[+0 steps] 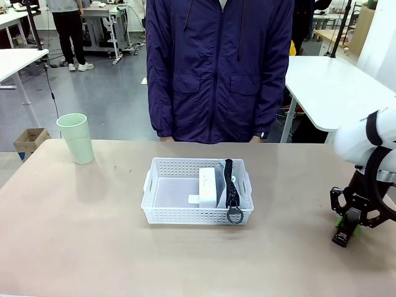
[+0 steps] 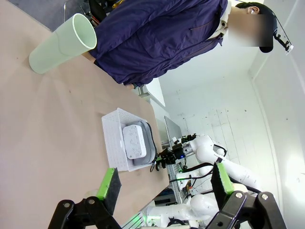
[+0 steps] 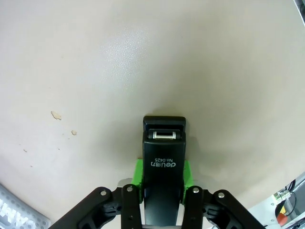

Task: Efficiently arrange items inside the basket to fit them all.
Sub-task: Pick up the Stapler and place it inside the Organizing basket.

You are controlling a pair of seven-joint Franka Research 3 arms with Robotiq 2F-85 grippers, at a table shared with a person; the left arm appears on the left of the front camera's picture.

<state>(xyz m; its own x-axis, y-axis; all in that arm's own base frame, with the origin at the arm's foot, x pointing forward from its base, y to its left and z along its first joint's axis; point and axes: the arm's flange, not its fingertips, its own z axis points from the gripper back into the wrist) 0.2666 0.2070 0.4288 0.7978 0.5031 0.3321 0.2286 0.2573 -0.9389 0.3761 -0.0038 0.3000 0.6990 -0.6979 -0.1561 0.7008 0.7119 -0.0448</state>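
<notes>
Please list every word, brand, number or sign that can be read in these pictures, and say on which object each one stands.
"deli": brand on the black stapler, upside down in the right wrist view.
"No 0425": on the same stapler, next to the brand, also upside down.
Marks on the small white box: too small to read.
White letter-like marks at the lower left corner of the right wrist view: cut off, unreadable.

A lab workspace: white worktables (image 1: 337, 83), trailing cable (image 1: 51, 86), cardboard box (image 1: 29, 140) on floor (image 1: 105, 99).
</notes>
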